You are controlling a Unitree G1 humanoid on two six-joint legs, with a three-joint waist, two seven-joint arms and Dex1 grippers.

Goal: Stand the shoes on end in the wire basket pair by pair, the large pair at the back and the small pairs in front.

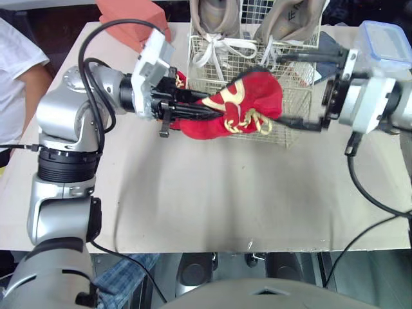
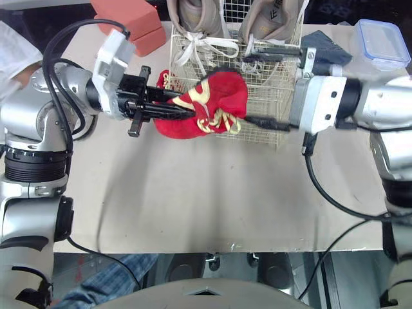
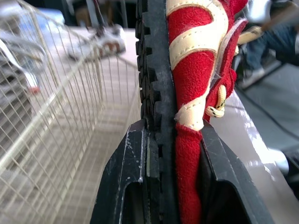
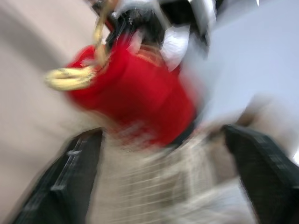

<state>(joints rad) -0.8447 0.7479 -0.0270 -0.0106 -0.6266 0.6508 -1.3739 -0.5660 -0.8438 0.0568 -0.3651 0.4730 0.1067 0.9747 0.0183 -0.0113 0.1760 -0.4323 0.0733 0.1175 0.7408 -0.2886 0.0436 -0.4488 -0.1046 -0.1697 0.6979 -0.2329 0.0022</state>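
Left eye view, remote inspection. The wire basket (image 1: 295,132) stands at the back middle of the cloth-covered table (image 1: 212,199). Two large beige shoes (image 1: 215,19) with white laces stand on end, side by side, along its rear.

Left gripper (image 1: 215,111): closed on the red shoe (image 1: 248,96), which has cream trim and yellow laces. In the left wrist view the two black fingers (image 3: 126,158) pinch the shoe across its thickness. One finger lies against the black treaded sole and the other against the red upper. The sole faces the basket's wire wall.

Red shoe, position: held off the table, lying roughly level. Its toe end is at the left gripper and its heel points toward the robot's right. In the head views it overlaps the upper part of the basket's front wall. I cannot tell whether the heel is above the rim or just in front of it. It is not standing on end.

Right gripper (image 1: 273,91): spread wide and holding nothing. One finger runs above the shoe's heel end and the other below it, so the heel lies between them. The right wrist view is blurred. It shows both fingers (image 4: 70,177) far apart with the red shoe between and beyond them. I cannot tell whether either finger touches the shoe.

Surroundings:
- An orange box (image 1: 132,19) lies at the back left of the table.
- A clear container with a blue lid (image 1: 386,42) sits at the back right.
- A person's arm in a white sleeve (image 1: 19,71) is at the table's left edge.
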